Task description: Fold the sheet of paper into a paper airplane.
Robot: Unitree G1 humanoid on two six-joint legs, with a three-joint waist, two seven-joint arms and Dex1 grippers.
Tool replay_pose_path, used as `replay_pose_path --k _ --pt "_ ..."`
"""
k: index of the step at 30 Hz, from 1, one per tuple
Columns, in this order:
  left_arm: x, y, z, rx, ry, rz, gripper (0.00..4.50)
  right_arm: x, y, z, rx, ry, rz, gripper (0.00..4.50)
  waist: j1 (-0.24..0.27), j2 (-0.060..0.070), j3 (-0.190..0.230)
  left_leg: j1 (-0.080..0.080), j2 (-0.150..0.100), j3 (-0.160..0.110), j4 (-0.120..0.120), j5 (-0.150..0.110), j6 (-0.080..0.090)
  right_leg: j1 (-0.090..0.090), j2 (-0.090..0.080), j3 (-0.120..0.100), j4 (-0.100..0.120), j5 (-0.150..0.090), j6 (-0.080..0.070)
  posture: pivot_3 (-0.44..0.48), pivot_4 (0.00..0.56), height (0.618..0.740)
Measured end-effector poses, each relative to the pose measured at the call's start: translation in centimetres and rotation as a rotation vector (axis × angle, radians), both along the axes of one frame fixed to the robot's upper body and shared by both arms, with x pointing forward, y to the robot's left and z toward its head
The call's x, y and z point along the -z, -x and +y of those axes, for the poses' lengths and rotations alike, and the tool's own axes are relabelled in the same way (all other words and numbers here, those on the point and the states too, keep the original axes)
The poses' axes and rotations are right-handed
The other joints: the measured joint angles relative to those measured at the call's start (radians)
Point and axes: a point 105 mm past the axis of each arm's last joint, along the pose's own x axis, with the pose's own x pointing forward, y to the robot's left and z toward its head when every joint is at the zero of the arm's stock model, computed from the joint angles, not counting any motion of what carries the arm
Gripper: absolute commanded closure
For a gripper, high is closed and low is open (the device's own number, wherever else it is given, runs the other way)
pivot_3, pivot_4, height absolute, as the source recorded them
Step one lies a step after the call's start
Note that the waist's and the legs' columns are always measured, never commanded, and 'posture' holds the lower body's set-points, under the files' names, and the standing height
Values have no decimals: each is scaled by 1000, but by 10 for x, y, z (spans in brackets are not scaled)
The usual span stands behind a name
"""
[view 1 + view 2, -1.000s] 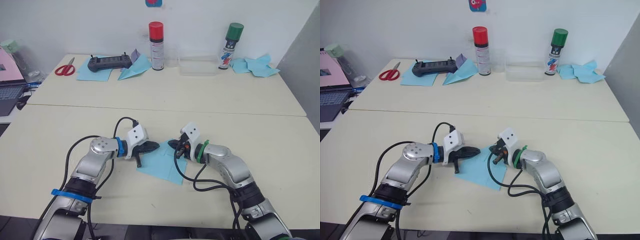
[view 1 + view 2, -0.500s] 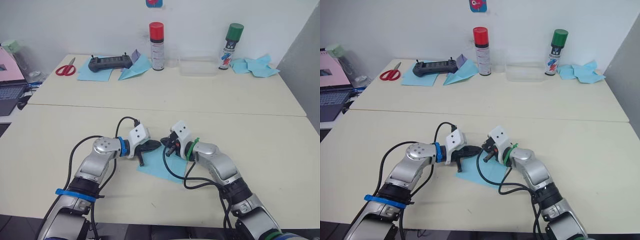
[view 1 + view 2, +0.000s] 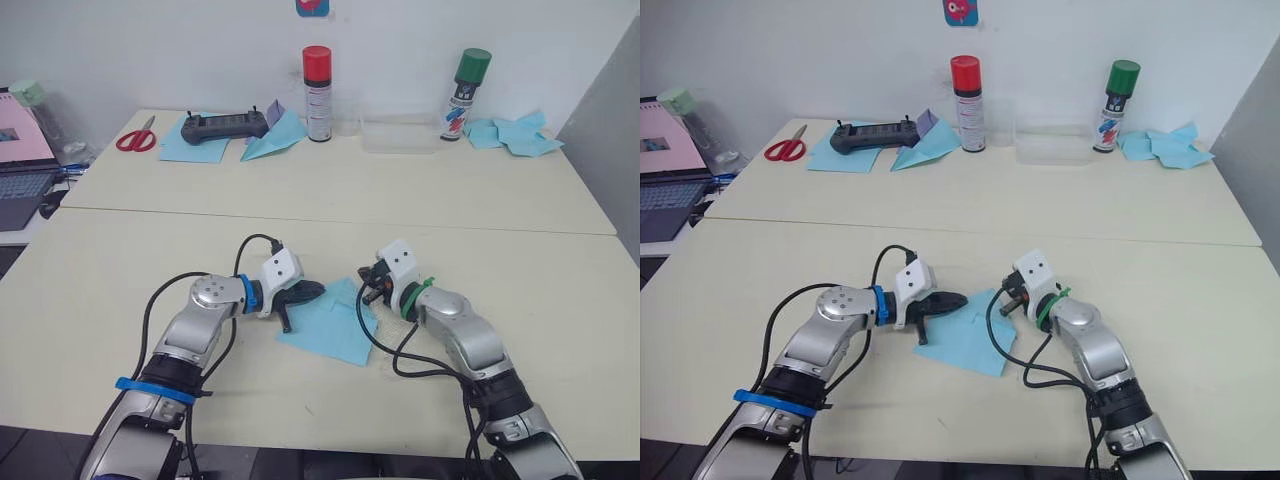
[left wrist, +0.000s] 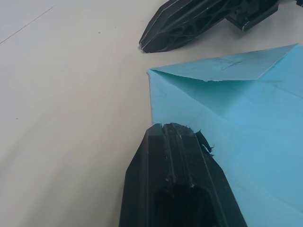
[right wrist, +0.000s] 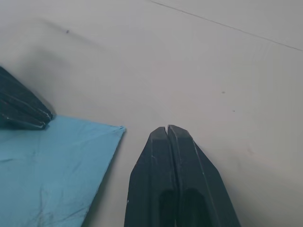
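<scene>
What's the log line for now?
sheet: flat, corner folded | left fingers: shut, at sheet edge | right fingers: shut, off sheet

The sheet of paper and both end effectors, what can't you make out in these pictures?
- Sheet of paper: head views, edge beneath left end effector hidden; creases too faint.
- Left wrist view: its lower corner is cut off by the picture edge.
- Right end effector: head views, tips too small; its wrist view shows them closed.

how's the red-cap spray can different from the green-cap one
The red-cap spray can stands near the middle of the table's far edge, beside the folded blue paper dart; the green-cap spray can stands farther right, beside crumpled blue scraps. Their caps differ: red versus green. Both stand upright with white labelled bodies.
</scene>
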Motion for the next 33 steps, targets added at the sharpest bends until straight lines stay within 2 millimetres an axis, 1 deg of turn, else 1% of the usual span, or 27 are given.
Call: replay_pose_path --k 3,4,6,8,10,15,19,21,26,30,33 --pt "0 0 -2 4 3 1 4474 -5 3 8 -22 -75 11 4500 -1 0 0 0 0 0 0 0 0 0 0 0 0 0 0 0 150 740" --pt "0 0 -2 6 4 2 4474 -9 5 13 -45 -106 9 4500 -1 0 0 0 0 0 0 0 0 0 0 0 0 0 0 0 150 740" --pt "0 -1 -3 8 5 2 4474 -13 8 20 -73 -117 -3 4500 -1 0 0 0 0 0 0 0 0 0 0 0 0 0 0 0 150 740" --pt "-1 -2 -4 9 4 -1 4474 -11 12 27 -104 -112 5 4500 -1 0 0 0 0 0 0 0 0 0 0 0 0 0 0 0 150 740" --pt "-1 -2 -4 10 4 -1 4474 -9 14 30 -118 -103 9 4500 -1 0 0 0 0 0 0 0 0 0 0 0 -1 0 0 0 150 740" --pt "-1 -2 -3 8 4 0 4474 3 13 26 -120 -11 31 4500 -1 0 0 0 0 0 0 0 0 0 0 0 -1 0 0 0 150 740" --pt "-1 -1 -4 2 3 2 4474 3 8 21 -79 23 13 4500 -1 0 0 0 0 0 0 0 0 0 0 0 -1 0 0 0 150 740" --pt "0 0 -4 1 4 4 4474 2 4 15 -42 23 1 4500 -1 0 0 0 0 0 0 0 0 0 0 0 -1 0 0 0 150 740" --pt "0 1 -4 2 5 4 4474 1 0 8 -7 10 -7 4500 -1 0 0 0 0 0 -1 0 0 0 0 0 -2 0 0 0 150 740" --pt "0 1 -4 3 4 4 4474 0 3 13 -14 -57 8 4500 -1 0 0 0 0 0 -1 0 0 0 0 0 -2 0 0 0 150 740" --pt "-1 0 -4 3 4 4 4474 -5 6 22 -39 -102 4 4500 -2 1 0 0 0 0 -1 0 0 0 0 0 -2 0 0 0 150 740"
